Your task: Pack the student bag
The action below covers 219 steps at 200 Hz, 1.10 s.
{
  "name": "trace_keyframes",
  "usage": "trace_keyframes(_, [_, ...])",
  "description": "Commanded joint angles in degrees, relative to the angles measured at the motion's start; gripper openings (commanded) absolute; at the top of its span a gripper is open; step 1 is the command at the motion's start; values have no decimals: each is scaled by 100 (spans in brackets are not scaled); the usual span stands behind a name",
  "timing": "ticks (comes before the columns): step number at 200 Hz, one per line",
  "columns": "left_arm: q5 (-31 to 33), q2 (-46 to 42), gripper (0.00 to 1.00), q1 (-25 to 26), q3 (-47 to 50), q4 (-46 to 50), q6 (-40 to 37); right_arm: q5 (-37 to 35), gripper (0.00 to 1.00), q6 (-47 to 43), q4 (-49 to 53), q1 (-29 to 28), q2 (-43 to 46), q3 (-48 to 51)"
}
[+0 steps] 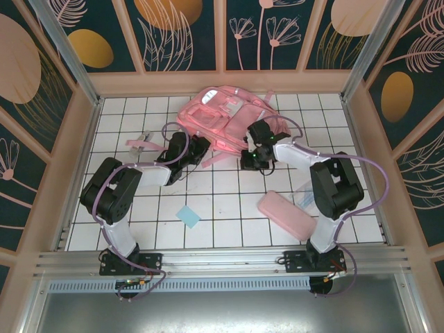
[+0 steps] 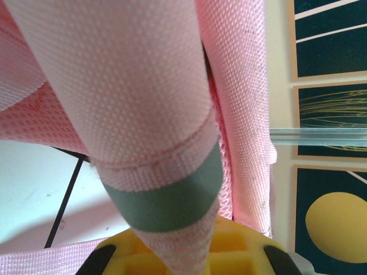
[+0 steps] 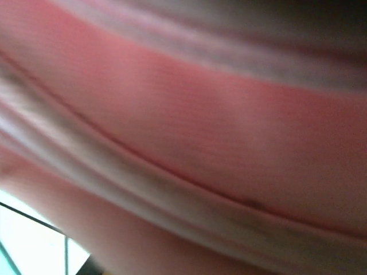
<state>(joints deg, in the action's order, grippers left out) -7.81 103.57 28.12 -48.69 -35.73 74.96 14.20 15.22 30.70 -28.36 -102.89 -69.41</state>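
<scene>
"Starting at the left of the white tiled table (image 1: 229,229), what is there?"

"A thin pink strip (image 1: 141,144) lies on the far-left tiles, just beyond the left arm's wrist. Nearer, a small blue note (image 1: 187,216) lies flat between the two arms."

"And the left gripper?"

"The left gripper (image 1: 200,147) is at the near-left edge of the student bag (image 1: 222,111). In the wrist view a woven pink strap (image 2: 143,103) with a grey-green band runs down between the jaws, over the yellow pad (image 2: 238,252). The jaws are pressed together on that strap."

"Where is the bag itself?"

"At the far middle of the table, close to the back wall. It lies slumped, its pale front pocket facing up, with both arms meeting its near side."

"The right gripper?"

"The right gripper (image 1: 255,142) is against the bag's near-right edge, its lilac cable looping above it. Its wrist camera sits right up against blurred pink fabric, with a corner of white tile at the lower left. The jaws are pressed together. Whether any fabric is caught between them cannot be made out."

"Anything further right?"

"A flat pink pencil case (image 1: 286,215) lies slantwise on the near-right tiles, just beside the right arm and well apart from the bag. A clear flat item (image 1: 303,196) lies at its far end, partly under the arm."
</scene>
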Motion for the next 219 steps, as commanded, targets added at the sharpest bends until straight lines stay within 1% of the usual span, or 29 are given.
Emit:
trace_keyframes(1, [297, -79, 0, -284, -221, -130, -367, -1070, 0, -469, 1256, 245, 157, -250])
trace_keyframes(22, [238, -106, 0, -372, -164, -60, -519, -1866, 0, -484, 1564, 374, 207, -401])
trace_keyframes(31, [213, -109, 0, -402, -163, -19, -602, -1946, 0, -485, 1627, 390, 256, -438])
trace_keyframes(40, [169, -82, 0, -438, -189, 33, -714, -1826, 0, -457, 1661, 384, 303, -490])
trace_keyframes(49, [92, -17, 0, -485, -254, 48, -845, -1541, 0, -433, 1627, 355, 362, -491])
trace_keyframes(62, [-116, 173, 0, -566, -463, 92, -1060, -700, 0, -410, 1515, 243, 449, -427])
trace_keyframes(73, [-313, 417, 0, -631, -666, 184, -1263, -160, 0, -367, 1390, 117, 481, -345])
trace_keyframes(81, [-434, 603, 0, -648, -1004, 290, -1380, 229, 0, -301, 1253, -7, 491, -276])
trace_keyframes(101, [-627, 1045, 0, -684, -1615, 489, -1614, 1074, 0, -65, 735, -266, 416, -137])
trace_keyframes(104, [-640, 1103, 0, -684, -1709, 525, -1649, 1199, 0, 14, 589, -402, 391, -115])
trace_keyframes(114, [-718, 1281, 0, -702, -2016, 646, -1764, 1574, 0, 229, 169, -545, 300, -104])
trace_keyframes(116, [-732, 1309, 3, -707, -2078, 685, -1778, 1676, 0, 256, 95, -574, 268, -111])
trace_keyframes(121, [-764, 1389, 17, -724, -2245, 804, -1827, 1855, 0, 392, -157, -638, 201, -129])
trace_keyframes(123, [-783, 1410, 26, -723, -2306, 852, -1831, 1935, 0, 448, -248, -660, 162, -146])
trace_keyframes(127, [-814, 1462, 40, -741, -2422, 966, -1843, 2060, 0, 548, -438, -704, 100, -179])
trace_keyframes(130, [-839, 1488, 49, -752, -2498, 1045, -1854, 2147, 0, 625, -585, -740, 53, -217])
trace_keyframes(133, [-858, 1510, 55, -767, -2597, 1122, -1872, 2224, 0, 698, -721, -775, 10, -259])
trace_keyframes(139, [-904, 1516, 63, -794, -2703, 1281, -1910, 2339, 0, 824, -970, -853, -106, -360])
trace_keyframes(141, [-912, 1506, 68, -804, -2720, 1336, -1927, 2361, 0, 857, -1029, -870, -134, -395])
trace_keyframes(145, [-923, 1475, 73, -820, -2748, 1449, -1961, 2402, 0, 909, -1155, -915, -214, -500])
trace_keyframes(150, [-904, 1403, 78, -836, -2732, 1553, -2005, 2427, 0, 980, -1280, -953, -320, -638])
trace_keyframes(153, [-880, 1339, 83, -850, -2705, 1606, -2031, 2434, 0, 1002, -1337, -979, -386, -730])
trace_keyframes(161, [-795, 1127, 87, -869, -2511, 1674, -2085, 2439, 0, 1042, -1403, -1011, -530, -958])
trace_keyframes(165, [-746, 1034, 97, -869, -2385, 1695, -2100, 2439, 0, 1057, -1429, -1021, -616, -1077])
trace_keyframes(169, [-707, 877, 98, -866, -2255, 1712, -2108, 2439, 0, 1068, -1453, -1022, -692, -1192])
trace_keyframes(192, [-592, 130, 99, -878, -1493, 1916, -2092, 2439, 0, 1038, -1390, -977, -1084, -1766])
trace_keyframes(200, [-631, -93, 98, -874, -1166, 1857, -1954, 2484, 0, 1027, -1384, -954, -1173, -1894])
trace_keyframes(219, [-926, -493, 96, -870, -280, 1286, -1362, 2692, 0, 1018, -1440, -934, -1299, -2074])
